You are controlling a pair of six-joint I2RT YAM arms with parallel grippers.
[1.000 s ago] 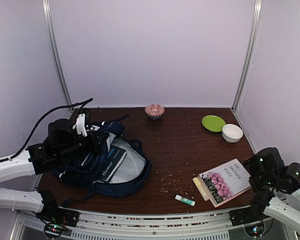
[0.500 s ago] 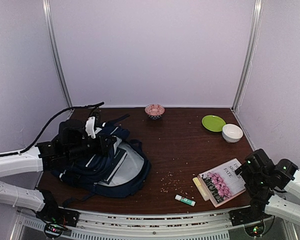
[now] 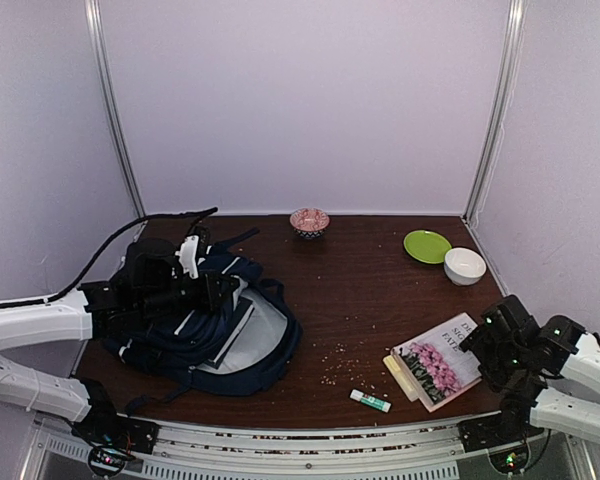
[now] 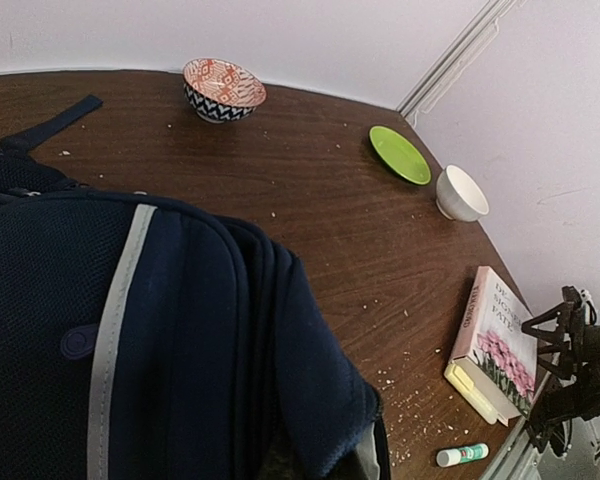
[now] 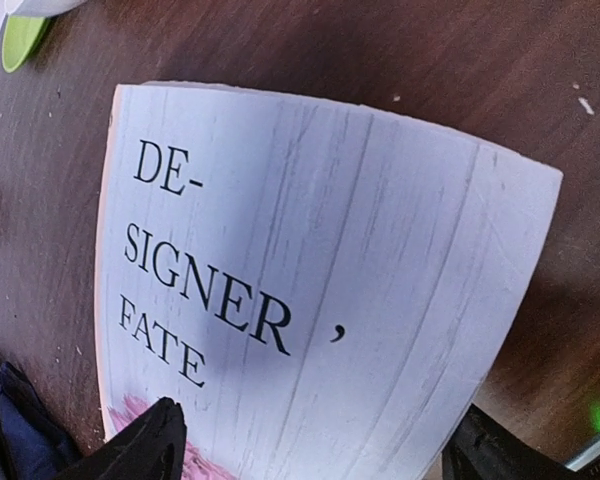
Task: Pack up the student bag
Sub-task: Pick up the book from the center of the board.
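The student bag point(image 3: 205, 335), navy with grey stripes, lies at the left of the table, its mouth showing pale lining point(image 3: 263, 335) and a dark book point(image 3: 223, 338). My left gripper point(image 3: 223, 291) is shut on the bag's upper flap. In the left wrist view the flap point(image 4: 160, 340) fills the lower left and hides the fingers. A white book point(image 3: 432, 362) with pink flowers, titled "Designer, Fate" point(image 5: 310, 290), lies at the front right. My right gripper point(image 3: 483, 345) hovers open over its far corner, one black fingertip point(image 5: 148, 442) on each side.
A pale yellow bar point(image 3: 400, 378) lies against the book's left edge, with a green-and-white glue stick point(image 3: 370, 401) in front of it. A patterned bowl point(image 3: 309, 221), a green plate point(image 3: 427, 246) and a white bowl point(image 3: 465, 266) stand at the back. Crumbs dot the table.
My left gripper has lowered the flap and shifted right, covering more of the book inside. My right gripper has moved left over the white book's corner.
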